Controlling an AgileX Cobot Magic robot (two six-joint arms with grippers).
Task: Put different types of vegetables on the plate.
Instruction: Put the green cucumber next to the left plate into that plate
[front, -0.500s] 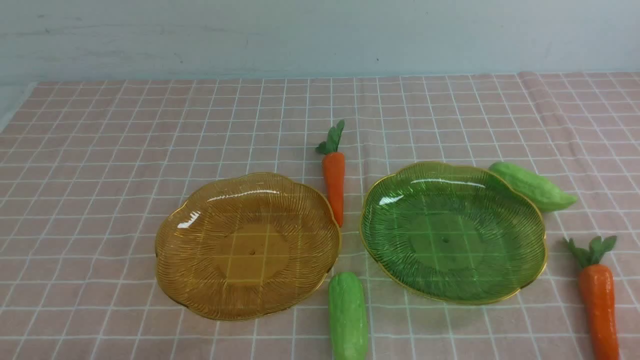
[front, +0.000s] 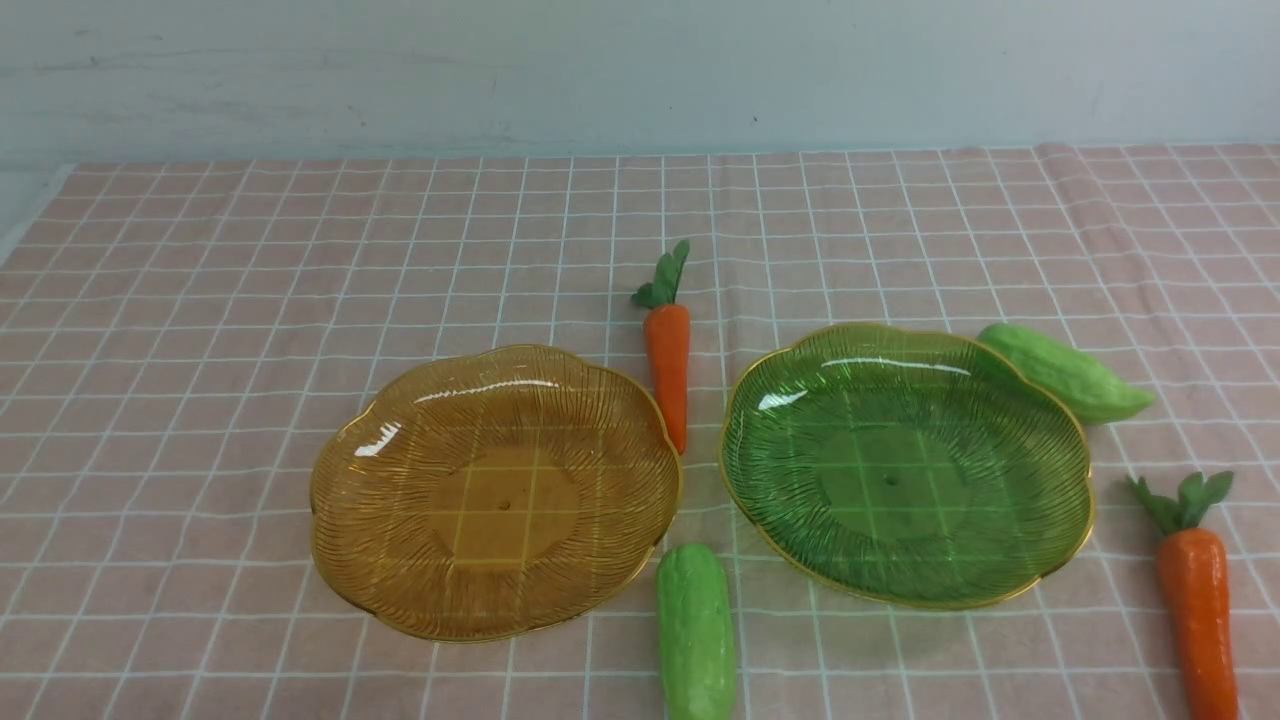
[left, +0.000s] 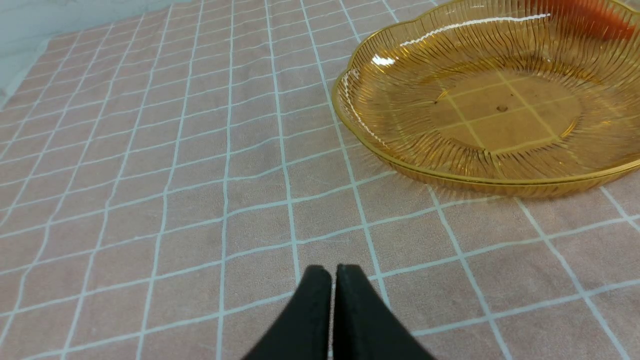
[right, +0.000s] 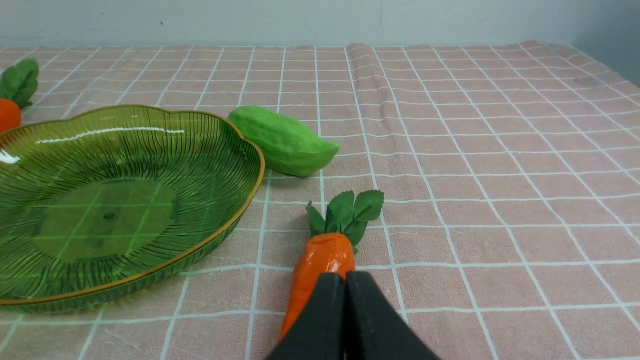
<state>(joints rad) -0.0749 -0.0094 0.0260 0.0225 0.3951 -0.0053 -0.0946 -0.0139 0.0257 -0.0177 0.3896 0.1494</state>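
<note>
Since both plates, the amber one (front: 495, 510) and the green one (front: 900, 480), lie bare in the front view, the task looks to be at its very start, with the first pick to come. One slim orange carrot (front: 668, 370) with a leafy top lies between the plates towards the wall; a light-green gourd (front: 696, 635) lies nearer, between them too. Another plump gourd (front: 1075, 380), tapered at its end, lies just beyond the green plate's right rim, and a thicker carrot (front: 1198, 610) to its right. The left wrist view shows the left gripper (left: 334, 272) closed on nothing. In the right wrist view, the right gripper (right: 345, 280) is also closed and empty, before the thicker carrot; it probably needs to open and line up first.
</note>
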